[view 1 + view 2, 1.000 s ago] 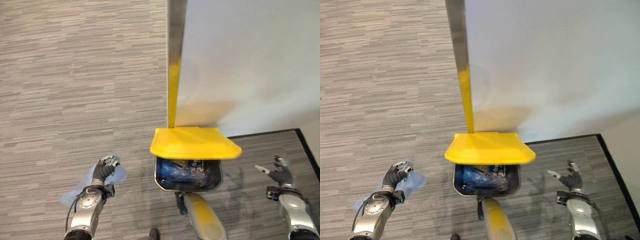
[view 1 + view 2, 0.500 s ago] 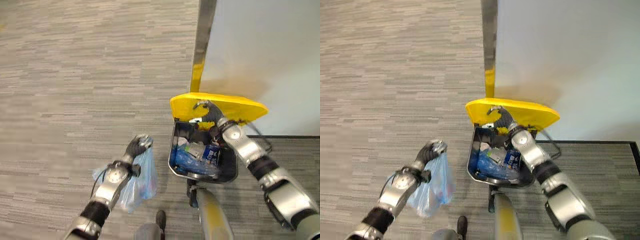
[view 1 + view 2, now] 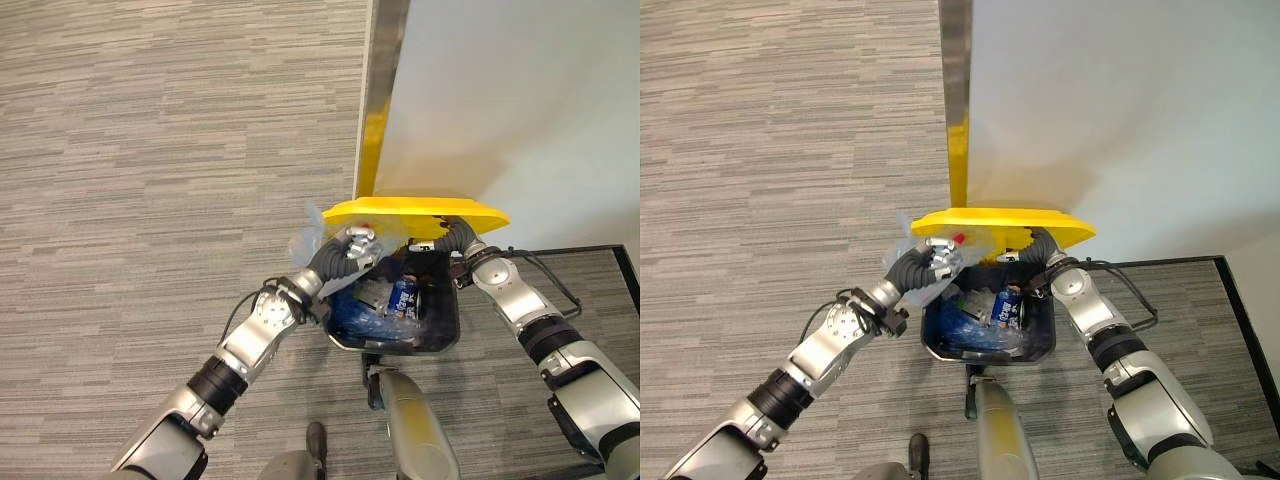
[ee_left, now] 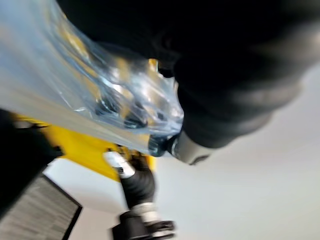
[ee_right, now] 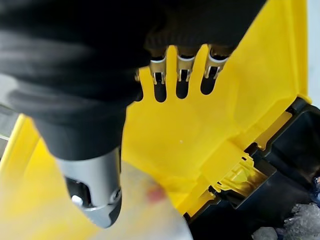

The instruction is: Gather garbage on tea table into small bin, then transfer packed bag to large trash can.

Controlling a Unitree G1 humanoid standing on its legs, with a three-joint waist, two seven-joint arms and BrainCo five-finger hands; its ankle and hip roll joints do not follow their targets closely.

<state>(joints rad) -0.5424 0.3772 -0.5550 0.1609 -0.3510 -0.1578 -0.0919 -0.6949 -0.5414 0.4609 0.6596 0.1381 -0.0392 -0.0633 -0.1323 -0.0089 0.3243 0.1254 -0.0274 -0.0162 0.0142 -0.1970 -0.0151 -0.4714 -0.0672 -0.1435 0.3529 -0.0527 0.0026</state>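
Gripping bag (image 3: 318,238), left hand (image 3: 350,250) fingers (image 3: 362,240) over bin (image 3: 440,335) rim.

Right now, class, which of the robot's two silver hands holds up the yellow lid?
The right hand, straight fingers pressed under the yellow plastic lid. The left hand instead grips the clear plastic bag.

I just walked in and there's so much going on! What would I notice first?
First, the bright yellow lid of the dark trash can standing by the pale wall, held up from underneath by the right robot hand with straight fingers. Next, the left robot hand lifting a clear bluish bag to the can's opening, above the rubbish inside.
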